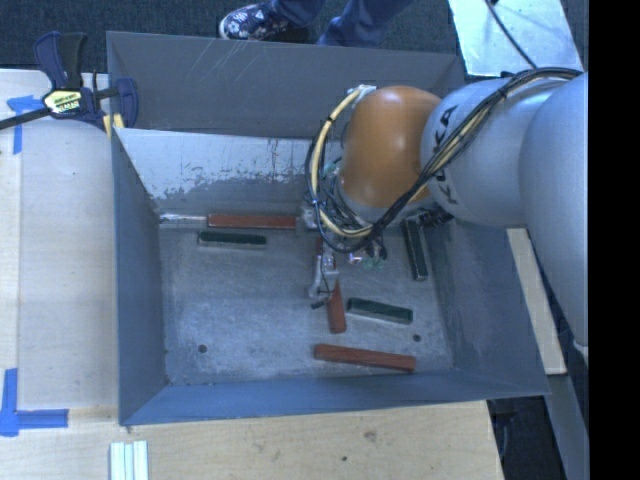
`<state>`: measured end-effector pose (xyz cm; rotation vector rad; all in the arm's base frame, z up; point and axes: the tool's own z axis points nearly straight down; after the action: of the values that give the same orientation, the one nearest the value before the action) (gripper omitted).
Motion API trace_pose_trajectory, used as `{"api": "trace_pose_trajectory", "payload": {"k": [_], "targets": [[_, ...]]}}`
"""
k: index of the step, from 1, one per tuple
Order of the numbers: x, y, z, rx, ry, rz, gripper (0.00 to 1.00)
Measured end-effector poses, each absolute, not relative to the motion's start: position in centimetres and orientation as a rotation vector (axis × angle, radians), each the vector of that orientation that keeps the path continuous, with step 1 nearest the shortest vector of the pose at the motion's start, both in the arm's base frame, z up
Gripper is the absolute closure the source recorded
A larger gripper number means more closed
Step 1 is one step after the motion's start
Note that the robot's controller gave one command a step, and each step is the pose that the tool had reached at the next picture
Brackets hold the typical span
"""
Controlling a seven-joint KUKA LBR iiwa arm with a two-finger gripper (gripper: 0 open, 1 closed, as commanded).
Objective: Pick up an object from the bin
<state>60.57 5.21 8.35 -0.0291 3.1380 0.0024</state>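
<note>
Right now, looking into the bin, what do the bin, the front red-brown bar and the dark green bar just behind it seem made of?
Bin: grey sheet metal, dull, scratched on its back wall. Red-brown bar: matt, even colour, straight edges; painted wood or plastic, unclear which. Dark green bar: same flat shape, faint sheen; likely the same.

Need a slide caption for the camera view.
Gripper low over a short red-brown bar in the grey bin, dark green bar beside it.

Grey metal bin (140,268) matt, v. scuffed; orange cover (385,153) glossy, smooth.
</note>
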Motion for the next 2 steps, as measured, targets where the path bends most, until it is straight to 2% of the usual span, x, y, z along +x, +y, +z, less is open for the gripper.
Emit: {"api": "trace_pose_trajectory", "payload": {"k": [1, 2], "targets": [[61.59, 13.44, 7.20, 0.511, 3.094, 0.002, 1.00], [61.60, 13.85, 7.14, 0.505, 3.095, 0.006, 1.00]]}}
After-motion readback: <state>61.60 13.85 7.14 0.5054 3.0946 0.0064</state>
